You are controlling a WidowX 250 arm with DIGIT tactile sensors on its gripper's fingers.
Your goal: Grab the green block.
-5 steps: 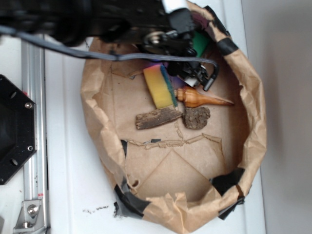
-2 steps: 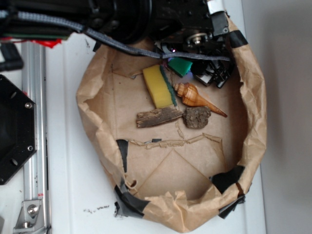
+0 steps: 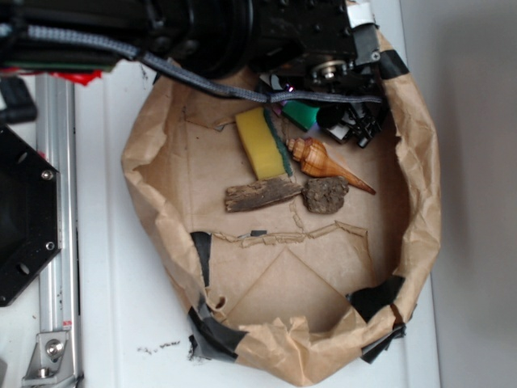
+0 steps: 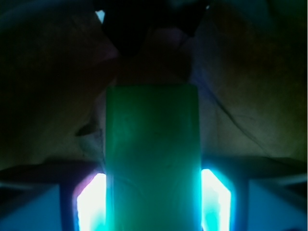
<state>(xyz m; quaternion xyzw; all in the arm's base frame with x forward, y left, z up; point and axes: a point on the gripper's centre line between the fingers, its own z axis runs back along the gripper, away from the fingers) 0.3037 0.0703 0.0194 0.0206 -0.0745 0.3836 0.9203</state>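
The green block (image 3: 302,113) lies at the far side of the brown paper bag (image 3: 416,202), partly under my black arm. My gripper (image 3: 325,118) sits on the block's right end. In the wrist view the green block (image 4: 152,154) fills the space between my two fingers (image 4: 91,202), and both glowing pads press against its long sides, so my gripper (image 4: 153,195) is shut on it. The rest of the block is hidden by the arm in the exterior view.
A yellow sponge with a dark-green edge (image 3: 262,143) lies just left of the block. A brown shell (image 3: 323,160), a piece of bark (image 3: 260,195) and a rough stone (image 3: 325,195) lie in the middle of the bag. The bag's crumpled wall rises close behind the gripper.
The arm has swung right toward the bag's far wall. The green block now shows lower and further left, beside the sponge's top. The shell has shifted slightly left.
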